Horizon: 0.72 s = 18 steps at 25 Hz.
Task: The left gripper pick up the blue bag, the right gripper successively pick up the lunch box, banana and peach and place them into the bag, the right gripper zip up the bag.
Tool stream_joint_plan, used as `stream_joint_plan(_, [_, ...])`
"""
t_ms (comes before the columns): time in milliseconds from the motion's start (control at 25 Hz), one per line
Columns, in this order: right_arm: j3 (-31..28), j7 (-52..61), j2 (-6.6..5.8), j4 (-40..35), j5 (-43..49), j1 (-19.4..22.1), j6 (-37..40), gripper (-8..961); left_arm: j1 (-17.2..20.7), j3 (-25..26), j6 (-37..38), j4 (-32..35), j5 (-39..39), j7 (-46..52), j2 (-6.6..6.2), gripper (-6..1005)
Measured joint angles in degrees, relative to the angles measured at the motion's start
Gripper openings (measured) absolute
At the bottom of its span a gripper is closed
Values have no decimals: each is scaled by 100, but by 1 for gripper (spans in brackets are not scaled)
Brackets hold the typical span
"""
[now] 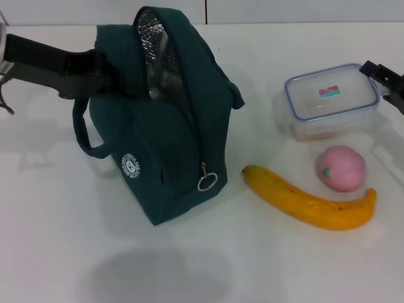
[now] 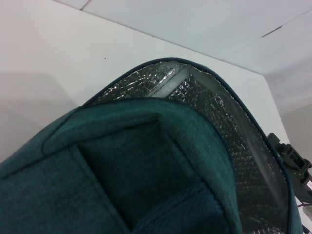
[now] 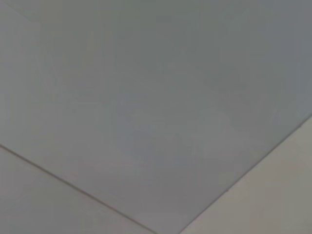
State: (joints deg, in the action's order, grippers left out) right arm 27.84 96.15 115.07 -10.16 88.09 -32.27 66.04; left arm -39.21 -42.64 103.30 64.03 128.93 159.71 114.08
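The blue bag [image 1: 170, 132] stands tilted on the white table, its shadow lying beside it. Its top is unzipped, showing the silver foil lining [image 1: 151, 44], and the ring zipper pull [image 1: 207, 181] dangles at the front. My left gripper [image 1: 104, 71] reaches in from the left and is shut on the bag's top by the strap. The left wrist view shows the bag's fabric [image 2: 122, 170] and lining [image 2: 234, 141] close up. The lunch box [image 1: 331, 101], peach [image 1: 341, 167] and banana [image 1: 309, 202] lie on the table to the right. My right gripper [image 1: 386, 79] hovers at the lunch box's far right edge, partly out of view.
The white table [image 1: 63, 240] stretches around the bag and in front of it. A loose strap handle [image 1: 85, 136] hangs at the bag's left side. The right wrist view shows only plain grey surfaces.
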Motion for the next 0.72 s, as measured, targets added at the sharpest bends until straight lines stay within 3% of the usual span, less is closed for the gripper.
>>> stream_joint_plan(360, [-33, 133, 37, 65, -4, -44, 179, 484, -121, -28, 1, -70, 0, -13, -17, 29])
stream_joint_plan(600, [-32, 158, 51, 200, -109, -60, 192, 282, -131, -33, -1, -130, 0, -51, -17, 30])
stream_joint_plan(720, [-35, 159, 51, 236, -134, -62, 209, 280, -131, -34, -3, -130, 0, -83, -17, 30])
